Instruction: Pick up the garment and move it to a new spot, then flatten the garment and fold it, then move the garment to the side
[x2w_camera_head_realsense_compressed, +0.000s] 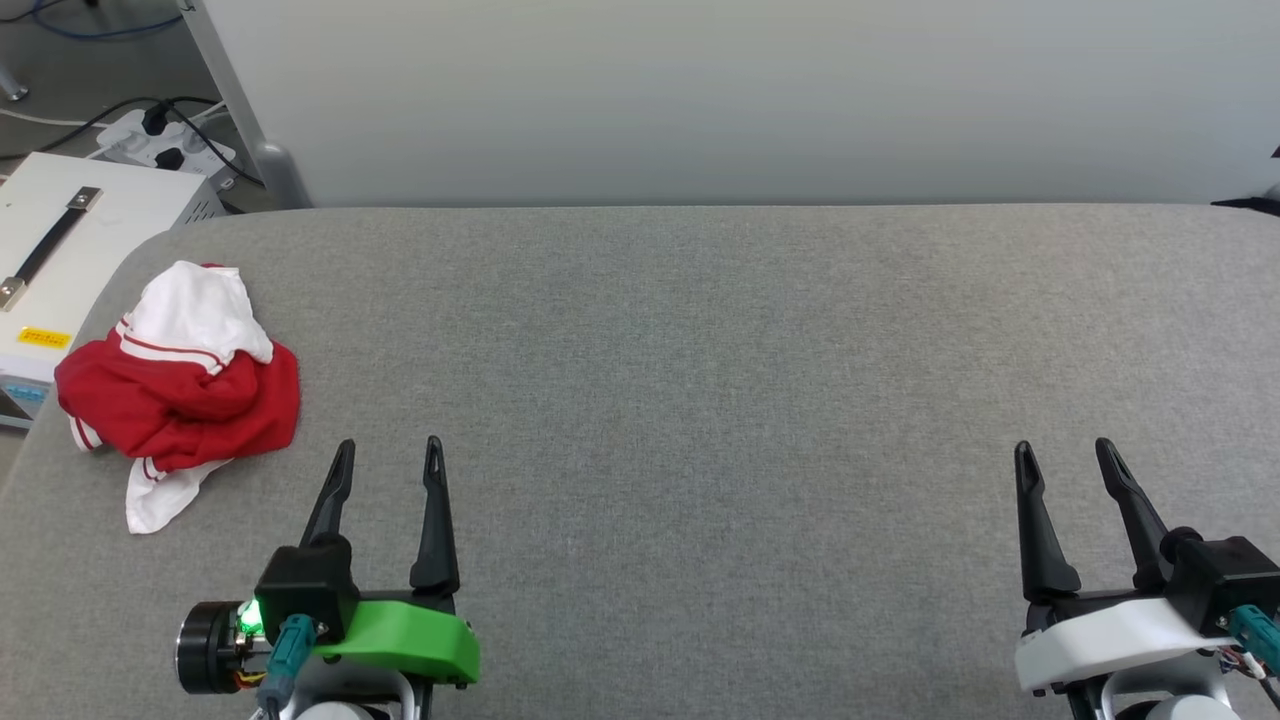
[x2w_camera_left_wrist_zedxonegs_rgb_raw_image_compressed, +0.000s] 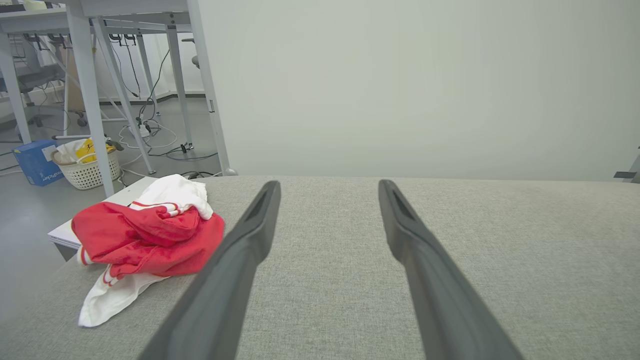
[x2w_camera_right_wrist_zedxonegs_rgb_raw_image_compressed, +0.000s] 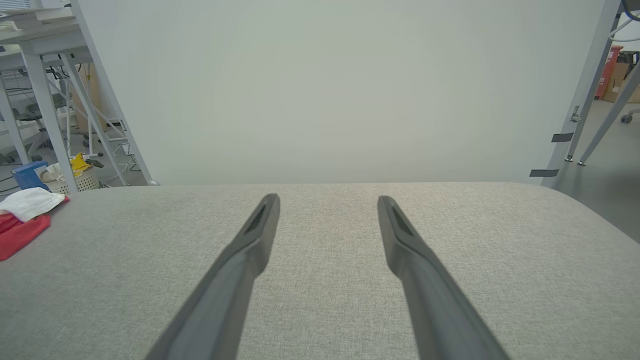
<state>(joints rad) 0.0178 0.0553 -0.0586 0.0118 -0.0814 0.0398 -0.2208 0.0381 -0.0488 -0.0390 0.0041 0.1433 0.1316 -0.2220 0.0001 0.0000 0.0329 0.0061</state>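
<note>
The garment (x2w_camera_head_realsense_compressed: 180, 390) is bunched into a loose heap, so its front, its collar and most of its outline are folded out of sight, and no print can be made out on it. In the right wrist view the picture's left edge cuts the heap (x2w_camera_right_wrist_zedxonegs_rgb_raw_image_compressed: 22, 222) down to a sliver of red and white. In the left wrist view the left finger (x2w_camera_left_wrist_zedxonegs_rgb_raw_image_compressed: 240, 260) of that arm's gripper crosses in front of the heap's (x2w_camera_left_wrist_zedxonegs_rgb_raw_image_compressed: 145, 235) right edge. Both arms are cut off by the bottom of the head view. The white case (x2w_camera_head_realsense_compressed: 90, 230) with a black handle, which stands beyond the table's left edge, runs out of the picture too.

What shows of the garment is a red body, deeply creased. One white sleeve is piled on its far side and another white piece trails out flat on its near side. Thin red and white stripes run along the sleeve seams.

It lies on the grey fabric table (x2w_camera_head_realsense_compressed: 700, 400), close to the left edge. It is left of and a little beyond the left gripper (x2w_camera_head_realsense_compressed: 389, 445) and clear of it. The right gripper (x2w_camera_head_realsense_compressed: 1062, 446) is well apart from it, near the right edge.

Both grippers hover over bare fabric with their fingers spread and nothing between them, as the left gripper (x2w_camera_left_wrist_zedxonegs_rgb_raw_image_compressed: 328, 185) and right gripper (x2w_camera_right_wrist_zedxonegs_rgb_raw_image_compressed: 327, 198) wrist views confirm.
</note>
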